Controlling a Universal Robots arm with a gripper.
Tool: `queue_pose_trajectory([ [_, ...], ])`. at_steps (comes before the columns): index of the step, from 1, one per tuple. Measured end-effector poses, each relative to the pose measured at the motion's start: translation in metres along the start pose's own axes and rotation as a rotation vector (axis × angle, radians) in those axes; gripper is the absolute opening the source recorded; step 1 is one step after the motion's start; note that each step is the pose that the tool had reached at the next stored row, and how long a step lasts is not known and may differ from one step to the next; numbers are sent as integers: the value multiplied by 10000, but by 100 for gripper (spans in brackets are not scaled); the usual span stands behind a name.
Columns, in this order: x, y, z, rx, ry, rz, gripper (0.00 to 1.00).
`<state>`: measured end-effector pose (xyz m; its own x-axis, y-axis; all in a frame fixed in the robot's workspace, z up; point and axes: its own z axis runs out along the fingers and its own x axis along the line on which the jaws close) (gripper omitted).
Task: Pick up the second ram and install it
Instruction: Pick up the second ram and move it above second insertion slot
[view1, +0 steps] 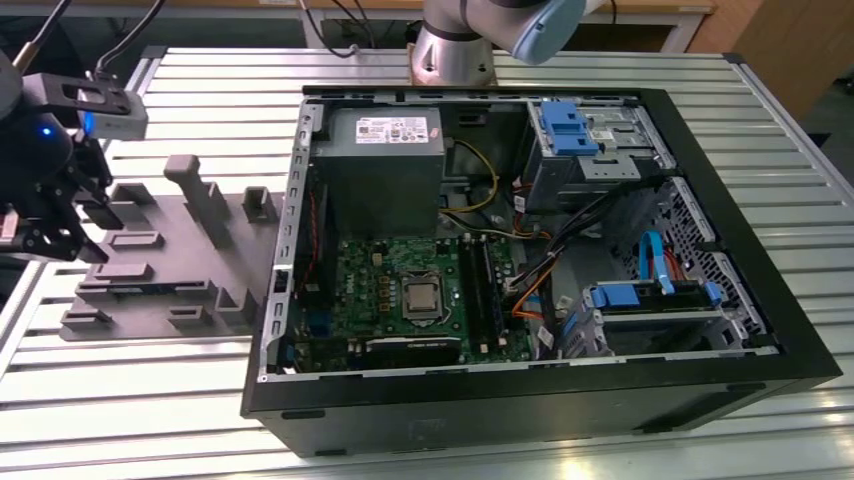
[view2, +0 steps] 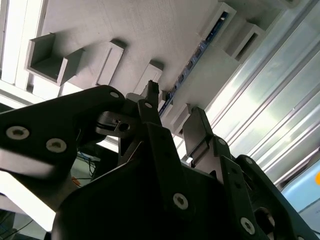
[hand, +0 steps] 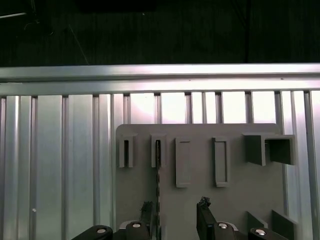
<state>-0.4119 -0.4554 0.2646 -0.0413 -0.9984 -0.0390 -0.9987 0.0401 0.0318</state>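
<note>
First wrist view | 2nd ram (hand: 158, 175): thin, dk, edge-on | in tray (hand: 240, 192)

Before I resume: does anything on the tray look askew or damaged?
Nothing stands out. The thin blue-green ram stick stands straight on edge in its slot of the grey plastic tray, with the open black gripper above it.

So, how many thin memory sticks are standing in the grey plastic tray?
1. The thin blue-green memory stick stands on edge in a slot of the grey plastic tray, by the open black gripper. The gripper may hide others.
</note>
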Motion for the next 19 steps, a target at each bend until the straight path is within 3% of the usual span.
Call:
queue_pose_trajectory([
  [19, 9, -3, 71, 0, 17, 0, 47],
])
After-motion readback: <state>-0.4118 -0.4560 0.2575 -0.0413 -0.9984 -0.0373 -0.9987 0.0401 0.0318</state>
